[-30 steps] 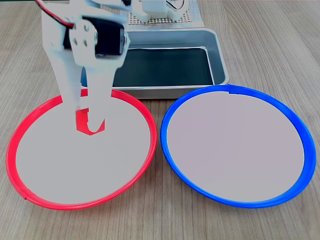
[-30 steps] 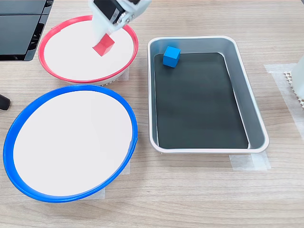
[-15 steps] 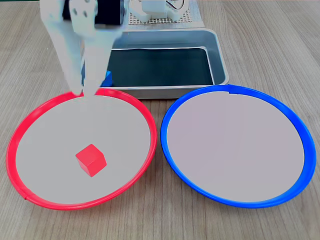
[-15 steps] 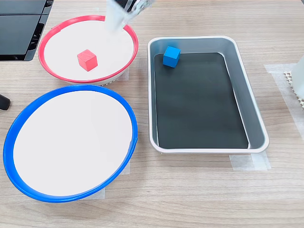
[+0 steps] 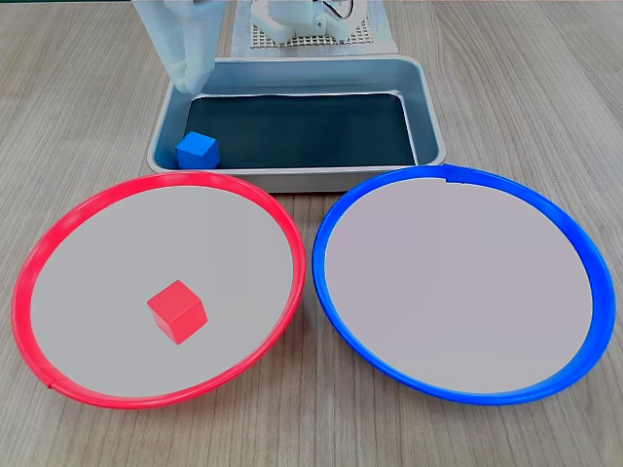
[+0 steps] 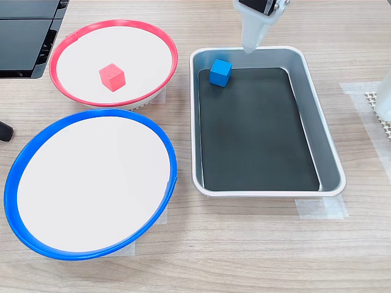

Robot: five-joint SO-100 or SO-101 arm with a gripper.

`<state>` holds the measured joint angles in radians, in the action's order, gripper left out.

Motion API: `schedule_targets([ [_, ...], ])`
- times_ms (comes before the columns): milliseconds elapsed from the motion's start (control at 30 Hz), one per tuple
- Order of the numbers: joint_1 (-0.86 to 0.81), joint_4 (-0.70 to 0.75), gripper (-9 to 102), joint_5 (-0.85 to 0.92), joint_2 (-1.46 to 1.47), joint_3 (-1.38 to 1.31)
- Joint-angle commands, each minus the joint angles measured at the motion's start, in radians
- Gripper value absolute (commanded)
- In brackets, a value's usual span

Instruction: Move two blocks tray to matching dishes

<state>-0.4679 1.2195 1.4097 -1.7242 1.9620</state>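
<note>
The red block [image 5: 176, 311] [image 6: 112, 77] lies alone in the red-rimmed dish [image 5: 282, 229] [image 6: 61, 52]. In the grey tray [image 5: 428, 107] [image 6: 330, 165], the blue block [image 5: 198, 150] [image 6: 220, 72] sits on the black liner in a corner. My gripper [image 5: 192, 80] [image 6: 251, 46] hangs above the tray's rim a little beyond the blue block, with nothing in it. Its white fingers overlap in both fixed views, so no gap can be made out. The blue-rimmed dish [image 5: 336, 209] [image 6: 36, 143] holds nothing.
The arm's white base on a perforated plate [image 5: 311, 24] stands behind the tray. A black device [image 6: 27, 30] lies beside the red-rimmed dish. The two dishes nearly touch each other on the wooden tabletop [image 5: 526, 78].
The gripper let go of the red block, which now rests in the red-rimmed dish. It then swung from over that dish to over the tray near the blue block.
</note>
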Motion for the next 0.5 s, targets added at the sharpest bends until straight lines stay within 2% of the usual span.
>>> schedule_targets([
  [0, -0.009, -0.129, 8, 0.003, -0.026, 0.048],
  [100, 0.005, -0.166, 19, 0.006, -0.021, 0.058],
  [267, 0.037, -0.215, 18, -0.028, -0.008, 0.049],
  [467, 0.037, -0.279, 18, 0.014, 0.063, 0.052],
])
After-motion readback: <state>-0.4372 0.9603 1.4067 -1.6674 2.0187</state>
